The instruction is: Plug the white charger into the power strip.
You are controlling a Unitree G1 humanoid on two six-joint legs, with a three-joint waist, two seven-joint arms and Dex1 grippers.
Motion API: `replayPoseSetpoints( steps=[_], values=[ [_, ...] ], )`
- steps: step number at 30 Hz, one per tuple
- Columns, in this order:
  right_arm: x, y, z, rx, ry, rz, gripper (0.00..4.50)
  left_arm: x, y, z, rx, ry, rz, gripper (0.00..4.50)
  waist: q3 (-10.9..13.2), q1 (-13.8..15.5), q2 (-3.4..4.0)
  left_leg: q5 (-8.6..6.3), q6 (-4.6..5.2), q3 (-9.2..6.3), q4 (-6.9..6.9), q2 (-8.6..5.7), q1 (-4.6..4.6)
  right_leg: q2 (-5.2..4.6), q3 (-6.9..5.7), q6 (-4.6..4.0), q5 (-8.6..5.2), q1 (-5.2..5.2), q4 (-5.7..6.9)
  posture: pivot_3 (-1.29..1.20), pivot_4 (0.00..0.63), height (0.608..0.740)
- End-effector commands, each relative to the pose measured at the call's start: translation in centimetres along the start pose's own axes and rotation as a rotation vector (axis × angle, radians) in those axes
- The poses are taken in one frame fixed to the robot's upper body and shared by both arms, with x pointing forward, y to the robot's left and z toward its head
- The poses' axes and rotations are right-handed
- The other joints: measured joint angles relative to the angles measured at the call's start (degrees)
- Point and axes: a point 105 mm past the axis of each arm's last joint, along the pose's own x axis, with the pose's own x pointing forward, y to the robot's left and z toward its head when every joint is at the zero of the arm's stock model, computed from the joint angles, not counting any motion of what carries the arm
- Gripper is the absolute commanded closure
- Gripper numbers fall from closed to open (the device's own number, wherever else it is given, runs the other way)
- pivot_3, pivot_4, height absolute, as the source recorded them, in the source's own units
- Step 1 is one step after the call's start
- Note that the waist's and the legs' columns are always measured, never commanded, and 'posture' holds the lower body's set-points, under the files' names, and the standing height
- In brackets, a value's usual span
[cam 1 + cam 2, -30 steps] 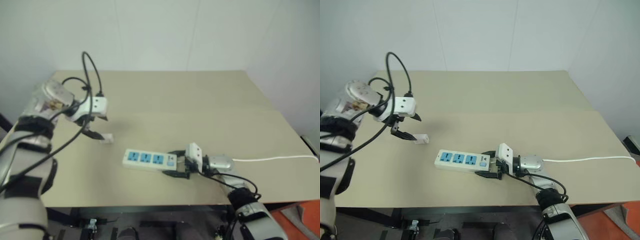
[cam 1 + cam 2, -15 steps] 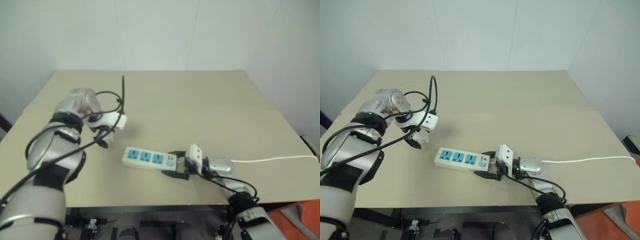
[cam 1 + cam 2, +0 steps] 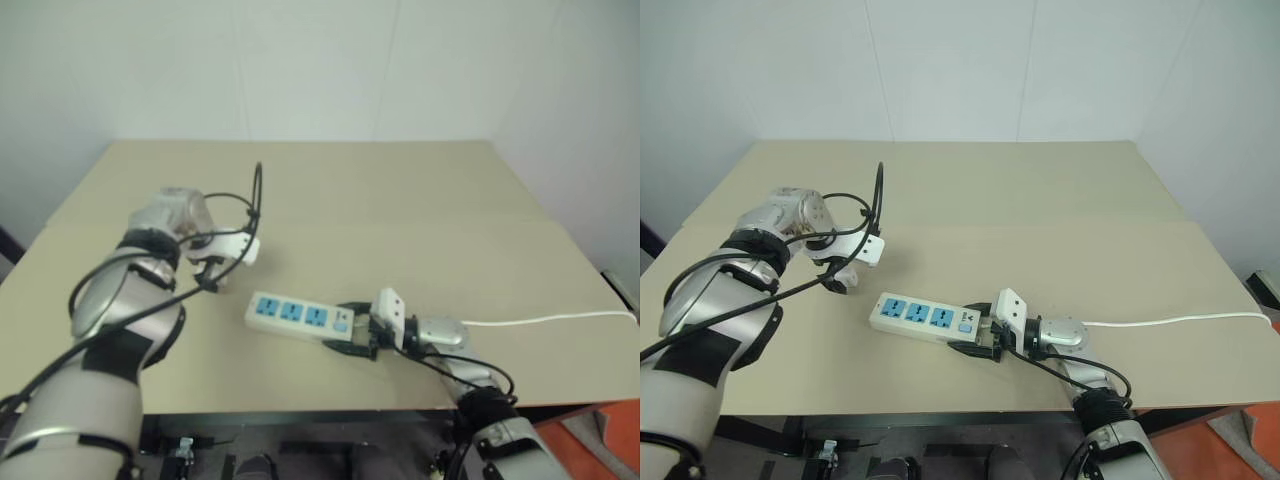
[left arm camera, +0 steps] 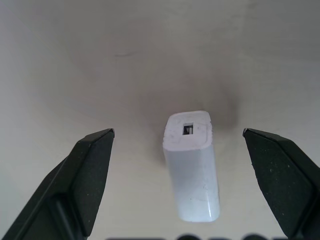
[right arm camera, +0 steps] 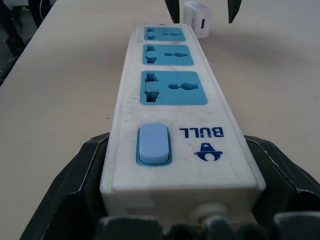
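On the beige bench (image 3: 1040, 200), frame centre, the right pincer (image 3: 975, 338) is clamping the long white three-socket power strip (image 3: 925, 320) steady; the left pincer (image 4: 177, 150) is straddling, wide apart, the small white plastic charger (image 4: 191, 165) for pickup.

From the head views the white charger (image 4: 191, 165) sits hidden under the left gripper (image 3: 843, 268), so contact with its fingers (image 4: 85, 177) can't be judged there. The power strip (image 5: 177, 115) has its cord end cut off at the right wrist view's edge, behind the right gripper (image 3: 352, 330). The thin white cord (image 3: 1180, 320) runs out of frame at the surface (image 3: 1040, 200) edge.
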Motion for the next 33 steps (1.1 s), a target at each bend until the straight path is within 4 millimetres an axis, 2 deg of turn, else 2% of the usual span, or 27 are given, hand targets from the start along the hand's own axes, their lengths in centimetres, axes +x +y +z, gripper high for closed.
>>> replayPoseSetpoints(
  steps=[1,9,13,16,19,22,24,28,33],
  values=[
    [0.3,-0.2,1.5,-0.038,-0.052,-0.004,1.06,0.6,-0.4,-0.6,-0.022,0.029,-0.012,0.9,0.0,0.0,0.0,0.0,0.0,0.0,0.0,0.0,0.0,0.0,0.0,0.0,0.0,0.0,0.01,0.0,0.15,0.74],
    [0.2,-0.1,1.4,-0.036,-0.049,-0.006,1.06,1.0,-0.9,-1.0,-0.019,0.032,-0.024,3.46,0.0,0.1,0.0,0.01,0.0,-0.01,0.18,-0.02,0.12,0.0,0.0,0.03,-0.01,0.06,0.33,0.0,0.15,0.74],
    [0.1,-0.1,1.3,-0.038,-0.046,-0.004,1.06,0.8,-0.9,-0.7,-0.015,0.0,-0.032,3.5,0.0,0.0,0.0,0.0,0.01,-0.02,0.37,-0.02,0.1,0.01,0.0,0.04,-0.02,0.07,0.42,0.0,0.15,0.74],
    [0.1,0.1,1.3,-0.044,-0.044,0.016,1.06,-0.2,-0.3,0.0,0.016,-0.059,0.002,3.5,0.0,0.1,0.0,0.0,0.01,-0.02,0.39,-0.02,0.05,0.01,0.0,0.06,-0.03,0.06,0.4,0.0,0.15,0.74],
    [0.2,0.5,1.2,-0.061,-0.039,0.056,1.06,-2.1,0.6,1.5,0.013,-0.185,0.028,3.5,0.0,0.1,0.0,0.0,0.01,-0.02,0.43,-0.02,-0.01,0.0,0.0,0.06,-0.03,0.05,0.38,0.0,0.15,0.74],
    [0.2,0.6,1.3,-0.079,-0.052,0.106,1.06,-5.3,2.3,3.1,0.012,-0.338,0.129,3.5,0.1,0.1,-0.1,0.0,0.01,-0.02,0.46,-0.02,-0.03,0.0,-0.01,0.06,-0.03,0.04,0.38,0.0,0.15,0.74],
    [0.2,0.4,1.3,-0.098,-0.056,0.125,1.06,-6.7,2.9,3.7,0.024,-0.415,0.178,3.5,0.1,0.0,-0.12,0.0,0.01,-0.03,0.46,-0.02,-0.02,0.0,-0.01,0.07,-0.03,0.04,0.39,0.0,0.15,0.74],
    [0.1,-0.2,0.7,-0.097,-0.055,0.156,1.06,-8.8,2.5,5.1,0.075,-0.6,0.185,3.5,0.1,-0.3,-0.11,0.0,0.01,-0.01,0.44,-0.01,0.07,0.0,0.0,0.07,-0.03,0.08,0.41,0.0,0.15,0.74],
    [-0.2,-0.8,-1.2,-0.014,0.036,0.187,1.06,-11.8,0.6,7.3,0.092,-0.933,0.197,3.5,0.1,-0.4,-0.09,0.0,0.01,-0.01,0.45,0.02,0.24,0.0,0.01,0.06,-0.03,0.2,0.53,0.0,0.15,0.74]
  ],
)
